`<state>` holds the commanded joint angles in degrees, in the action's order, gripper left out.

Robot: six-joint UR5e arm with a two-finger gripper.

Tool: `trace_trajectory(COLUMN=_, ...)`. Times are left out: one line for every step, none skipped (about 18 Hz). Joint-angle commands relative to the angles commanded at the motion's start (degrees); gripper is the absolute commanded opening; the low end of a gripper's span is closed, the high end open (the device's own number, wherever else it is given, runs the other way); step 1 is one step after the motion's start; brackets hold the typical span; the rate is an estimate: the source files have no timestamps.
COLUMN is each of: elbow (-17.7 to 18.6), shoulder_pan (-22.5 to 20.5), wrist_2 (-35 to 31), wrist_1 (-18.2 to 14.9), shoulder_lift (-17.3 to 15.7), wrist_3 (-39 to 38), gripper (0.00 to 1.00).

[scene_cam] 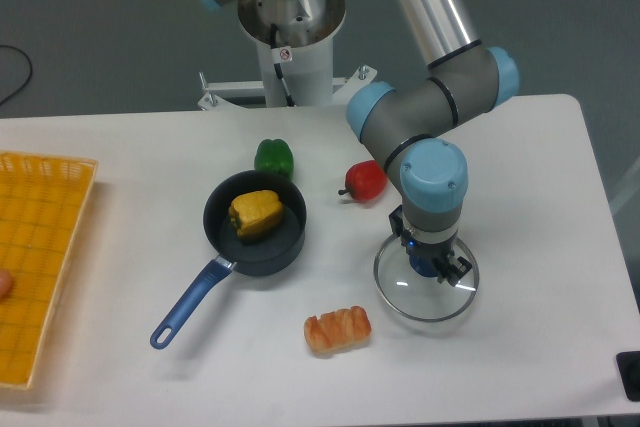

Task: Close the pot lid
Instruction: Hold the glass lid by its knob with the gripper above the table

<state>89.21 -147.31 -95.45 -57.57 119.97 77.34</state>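
Fingers (440, 269) down at the centre of the pot lid (392, 297), over its knob; grip on it impossible to judge, with the gripper (428, 269) and wrist in the way. Lid flat on the white table (540, 187), well right of the pot (290, 242). Yellow pepper (255, 213) inside the pot, green pepper (273, 157) behind it, red pepper (367, 179) and bread (338, 329) between pot and lid. Yellow basket (40, 257) far left, cut off by the edge.

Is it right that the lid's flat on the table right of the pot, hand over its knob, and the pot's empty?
Not empty: the camera view shows a yellow pepper inside the pot. The rest holds: the pot lid lies on the table right of the pot, hand over its knob.
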Motion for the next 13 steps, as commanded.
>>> trace_trajectory(elbow=0.09, shoulder_pan=0.0, wrist_2=0.0, wrist_1=0.0, shoulder_lift=0.0, wrist_3=0.0, gripper=0.58)
trace_trajectory(elbow=0.26, shoulder_pan=0.0, wrist_2=0.0, wrist_1=0.09, shoulder_lift=0.0, wrist_3=0.0, gripper=0.58)
trace_trajectory(elbow=0.26, shoulder_pan=0.0, wrist_2=0.0, wrist_1=0.0, shoulder_lift=-0.09, wrist_3=0.0, gripper=0.58)
trace_trajectory(elbow=0.26, shoulder_pan=0.0, wrist_2=0.0, wrist_1=0.0, shoulder_lift=-0.09, wrist_3=0.0, gripper=0.58)
trace_trajectory(elbow=0.18, shoulder_pan=0.0, wrist_2=0.0, wrist_1=0.09, shoulder_lift=0.0, wrist_3=-0.09, gripper=0.58)
trace_trajectory(elbow=0.18, shoulder_pan=0.0, wrist_2=0.0, wrist_1=0.0, shoulder_lift=-0.17, wrist_3=0.0, gripper=0.58)
trace_trajectory(elbow=0.09, shoulder_pan=-0.09, wrist_2=0.09, wrist_1=-0.09, shoulder_lift=-0.35, wrist_3=0.0, gripper=0.58)
trace_trajectory(elbow=0.09, shoulder_pan=-0.09, wrist_2=0.09, wrist_1=-0.17, shoulder_lift=-0.53, wrist_3=0.09, gripper=0.58)
trace_trajectory(elbow=0.18, shoulder_pan=-0.17, wrist_2=0.09, wrist_1=-0.18, shoulder_lift=-0.7, wrist_3=0.17, gripper=0.58)
trace_trajectory(elbow=0.18, shoulder_pan=-0.17, wrist_2=0.09, wrist_1=-0.18, shoulder_lift=-0.79, wrist_3=0.18, gripper=0.58)
trace_trajectory(elbow=0.09, shoulder_pan=-0.17, wrist_2=0.09, wrist_1=-0.18, shoulder_lift=-0.79, wrist_3=0.09, gripper=0.58)
trace_trajectory(elbow=0.0, shoulder_pan=-0.17, wrist_2=0.09, wrist_1=-0.09, shoulder_lift=-0.79, wrist_3=0.09, gripper=0.58)
trace_trajectory(elbow=-0.17, shoulder_pan=-0.17, wrist_2=0.09, wrist_1=-0.17, shoulder_lift=-0.88, wrist_3=0.09, gripper=0.58)
